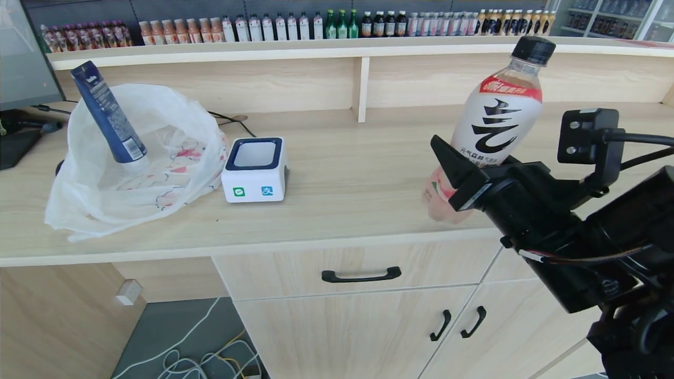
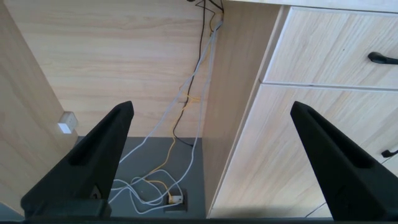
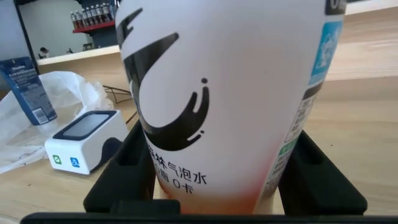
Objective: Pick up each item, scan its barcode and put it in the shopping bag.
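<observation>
Below the front edge of the surface (image 1: pixel 358 179), the left gripper (image 2: pixel 211 162) is seen spread open and empty beside the cabinet (image 2: pixel 323 124). At the near right edge, a drink bottle (image 1: pixel 495 126) is clamped low on its body by the right gripper (image 1: pixel 466 176), its long axis near upright, cap leaning slightly right. Well apart to the left, across bare wood, the scanner (image 1: pixel 254 169) is set face-up; just beside it the shopping bag (image 1: pixel 174 137) lies open, a blue tube (image 1: pixel 108 113) propped inside.

R arm (image 1: pixel 574 237): blk, thin cables | bracket (image 1: pixel 587 134): screws | L pincer (image 2: pixel 211 158): blk
</observation>
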Robot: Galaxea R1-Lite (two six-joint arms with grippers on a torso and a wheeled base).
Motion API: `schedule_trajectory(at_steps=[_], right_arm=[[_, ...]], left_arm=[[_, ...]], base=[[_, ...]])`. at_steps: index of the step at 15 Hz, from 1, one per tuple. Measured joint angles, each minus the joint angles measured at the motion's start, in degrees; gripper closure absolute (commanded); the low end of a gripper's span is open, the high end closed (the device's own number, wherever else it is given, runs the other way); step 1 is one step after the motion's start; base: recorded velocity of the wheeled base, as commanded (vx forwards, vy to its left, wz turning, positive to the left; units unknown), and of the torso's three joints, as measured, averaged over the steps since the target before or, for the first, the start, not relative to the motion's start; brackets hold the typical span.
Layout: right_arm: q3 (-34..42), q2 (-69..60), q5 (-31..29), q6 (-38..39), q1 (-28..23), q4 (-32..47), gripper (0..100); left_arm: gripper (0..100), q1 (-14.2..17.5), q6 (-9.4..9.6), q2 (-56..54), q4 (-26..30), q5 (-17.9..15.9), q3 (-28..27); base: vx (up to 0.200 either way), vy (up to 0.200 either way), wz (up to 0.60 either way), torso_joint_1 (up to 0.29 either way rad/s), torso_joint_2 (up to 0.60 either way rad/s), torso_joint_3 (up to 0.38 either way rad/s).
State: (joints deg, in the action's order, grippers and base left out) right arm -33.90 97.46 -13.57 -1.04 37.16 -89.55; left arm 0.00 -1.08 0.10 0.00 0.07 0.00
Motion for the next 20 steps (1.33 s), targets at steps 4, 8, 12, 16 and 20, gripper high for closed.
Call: schedule_trajectory(at_steps=[4, 8, 12, 16, 20], right_arm=[[0.6, -0.3, 0.0, 0.0, -1.1, -0.3, 100], [0.3, 0.2, 0.1, -0.2, -1.2, -0.4, 100], [0.3, 0.7, 0.1, -0.4, -1.0, -0.4, 100], [0.0, 1.5, 0.1, -1.0, -0.9, -0.4, 100], [-1.0, 1.6, 0.3, -0.6, -1.1, -0.5, 100]], left_arm=[[0, 0.1, -0.02, 0.0, 0.0, 0.0, 0.0], [0, 0.1, -0.04, 0.0, 0.0, 0.0, 0.0], [0, 0.1, -0.17, 0.0, 0.0, 0.0, 0.0], [0, 0.1, 0.09, 0.0, 0.0, 0.0, 0.0], [0, 0.0, 0.13, 0.0, 0.0, 0.0, 0.0]], base=[[0.000, 0.200, 0.00, 0.000, 0.00, 0.004], [0.000, 0.200, 0.00, 0.001, 0.00, 0.002], [0.000, 0.200, 0.00, 0.002, 0.00, 0.001], [0.000, 0.100, 0.00, 0.001, 0.00, 0.000], [0.000, 0.000, 0.00, 0.000, 0.00, 0.000]])
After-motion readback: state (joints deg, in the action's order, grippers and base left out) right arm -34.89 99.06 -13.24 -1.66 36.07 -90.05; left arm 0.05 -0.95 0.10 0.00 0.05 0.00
